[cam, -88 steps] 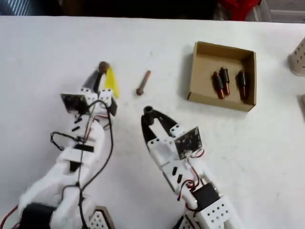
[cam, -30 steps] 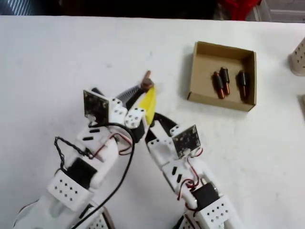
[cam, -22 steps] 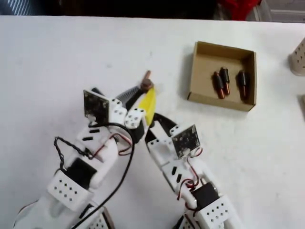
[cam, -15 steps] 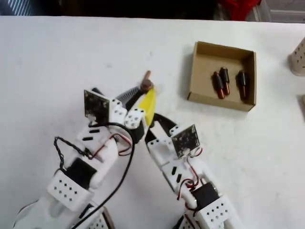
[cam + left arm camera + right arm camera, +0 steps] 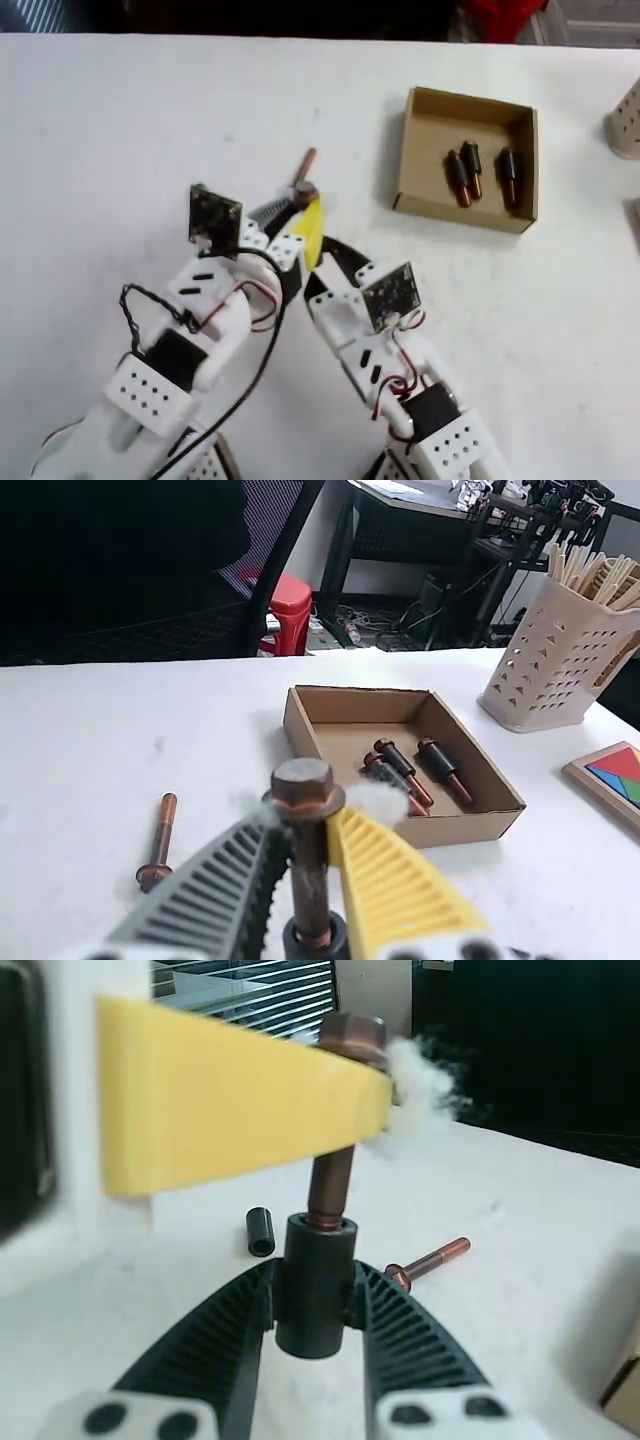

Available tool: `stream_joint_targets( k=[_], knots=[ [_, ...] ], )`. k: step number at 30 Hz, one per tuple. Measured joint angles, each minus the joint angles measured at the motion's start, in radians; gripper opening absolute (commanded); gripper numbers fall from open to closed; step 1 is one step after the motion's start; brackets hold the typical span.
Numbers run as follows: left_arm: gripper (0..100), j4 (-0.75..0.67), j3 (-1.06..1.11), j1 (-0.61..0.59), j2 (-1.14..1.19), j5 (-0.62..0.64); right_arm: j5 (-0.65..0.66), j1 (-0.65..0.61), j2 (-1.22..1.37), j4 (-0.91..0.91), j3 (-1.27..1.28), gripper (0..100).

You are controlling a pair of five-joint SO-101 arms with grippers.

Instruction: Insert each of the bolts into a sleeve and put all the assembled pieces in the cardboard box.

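White desk [image 5: 110, 110], matte, evenly lit, shadows soft.

Ahead of the left tool [image 5: 305, 818], past the desk's far edge: a black office chair [image 5: 275, 560] with a mesh back. A red stool or bin [image 5: 290, 605] stands just beside its frame; cannot tell which. Beside those, a dark table on black legs [image 5: 345, 550], with cables [image 5: 365, 630] tangled on the floor under it.

Well off to that tool's right, on the desk: a perforated cream holder [image 5: 555, 670] full of wooden sticks, and a coloured puzzle board [image 5: 615, 775] near it.

Ahead of the right tool [image 5: 315, 1285]: slatted window blinds [image 5: 250, 995], daylight between the slats. Next to the blinds the room is dark.
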Motion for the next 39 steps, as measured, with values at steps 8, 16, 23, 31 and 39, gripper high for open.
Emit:
stream_joint_targets(
  k=[8, 16, 23, 31, 39],
  knots=[
    [9, 0.011, 0.000, 0.002, 0.000, 0.000, 0.000, 0.000, 0.000, 0.000, 0.000, 1.5],
    [37, 0.100, 0.002, -0.002, 0.000, -0.003, 0.000, 0.002, 0.000, 0.000, 0.000, 1.5],
    [32, 0.137, 0.000, -0.005, 0.000, -0.003, 0.000, 0.003, -0.002, 0.000, 0.000, 1.5],
    [32, 0.239, -0.002, -0.006, -0.003, -0.057, 0.000, 0.037, -0.002, 0.000, 0.000, 1.5],
    [32, 0.338, -0.005, -0.009, -0.057, -0.069, 0.002, 0.084, 0.000, 0.002, 0.000, 1.6]
  ],
)
